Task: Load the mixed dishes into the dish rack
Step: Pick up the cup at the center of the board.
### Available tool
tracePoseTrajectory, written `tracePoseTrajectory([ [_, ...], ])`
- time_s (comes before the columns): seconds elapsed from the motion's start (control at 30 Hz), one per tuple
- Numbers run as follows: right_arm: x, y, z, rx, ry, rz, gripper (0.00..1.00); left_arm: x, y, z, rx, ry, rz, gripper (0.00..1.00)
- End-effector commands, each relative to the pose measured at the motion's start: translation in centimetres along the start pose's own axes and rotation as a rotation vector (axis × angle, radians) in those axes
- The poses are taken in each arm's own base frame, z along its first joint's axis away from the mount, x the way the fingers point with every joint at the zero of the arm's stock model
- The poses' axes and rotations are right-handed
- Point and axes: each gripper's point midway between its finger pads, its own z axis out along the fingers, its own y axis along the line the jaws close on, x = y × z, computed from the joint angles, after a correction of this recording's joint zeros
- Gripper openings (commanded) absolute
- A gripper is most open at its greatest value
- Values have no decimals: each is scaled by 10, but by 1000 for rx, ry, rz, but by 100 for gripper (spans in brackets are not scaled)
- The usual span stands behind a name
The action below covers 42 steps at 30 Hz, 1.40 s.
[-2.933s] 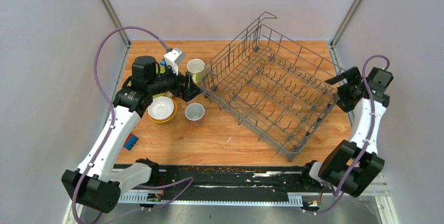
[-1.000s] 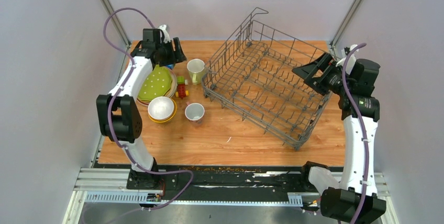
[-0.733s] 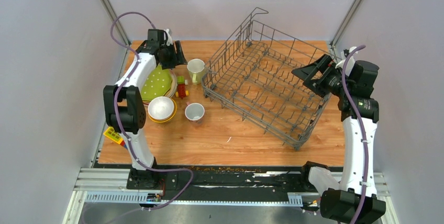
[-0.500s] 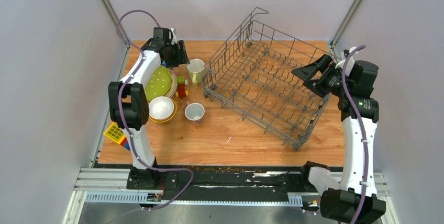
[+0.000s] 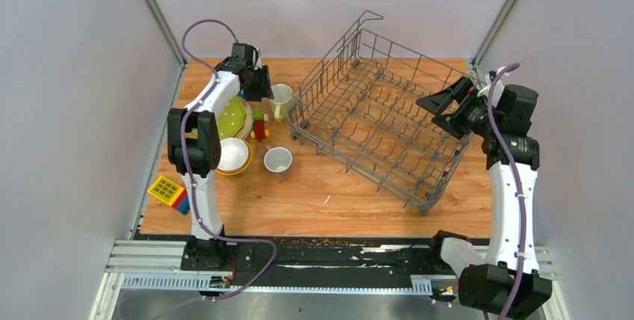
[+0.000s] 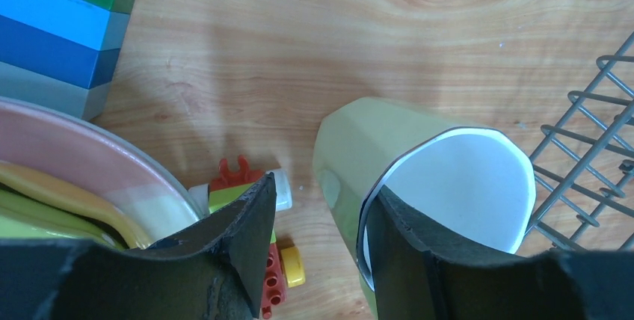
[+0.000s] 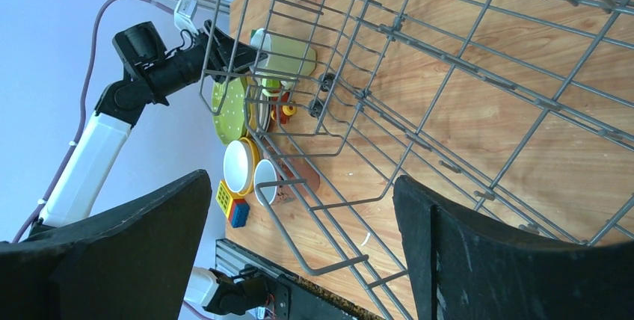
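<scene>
Pickup of the pale-green mug (image 6: 351,148) is the step in hand, as I judge it. The mug stands upright toward the table's (image 6: 299,36) far edge, left of centre, just beside the dish rack's (image 5: 318,92) left end wall. My left gripper (image 6: 323,200) is part-spread and straddles the mug's near wall, 1 finger outside and 1 over the white interior. Bare wood shows between the outer finger and the wall, so nothing is pinched yet. My right gripper (image 5: 436,109) hangs spread wide at the rack's right end, holding nothing.

To do this well I would seat the fingers deeper over the rim, square to the wall, before squeezing. I would also mind the small toy blocks (image 6: 273,260) just beside the outer finger.

The mug looks glazed and smooth, faceted outside, so likely slippery under the ragged black pads. A stack of plates (image 6: 90,178) shows glossy pink and yellow rims. The rack is thin grey wire with upright tines and tall sides.
</scene>
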Motion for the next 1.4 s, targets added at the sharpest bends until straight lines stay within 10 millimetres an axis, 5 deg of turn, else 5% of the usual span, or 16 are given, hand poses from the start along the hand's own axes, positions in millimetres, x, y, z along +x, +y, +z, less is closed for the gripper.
tracePoseTrajectory([
  [0.0,-3,3,3,-14,1,-3,93,-14,-8,0,-7,-34,39,54],
  [0.43,-2,-8,14,-6,40,-12,94,-3,-8,16,-24,-1,36,41],
  [0.8,0,-13,20,-12,72,-11,94,-4,-8,13,-28,-4,27,2],
  [0.9,0,-14,20,-13,76,-13,94,-6,-8,10,-28,-19,23,0],
  [1.03,1,-12,20,-20,80,-14,95,-18,-10,-5,-30,-81,14,0],
  [1.37,4,-6,19,-56,104,-11,100,-50,-12,-80,-29,-270,-20,0],
])
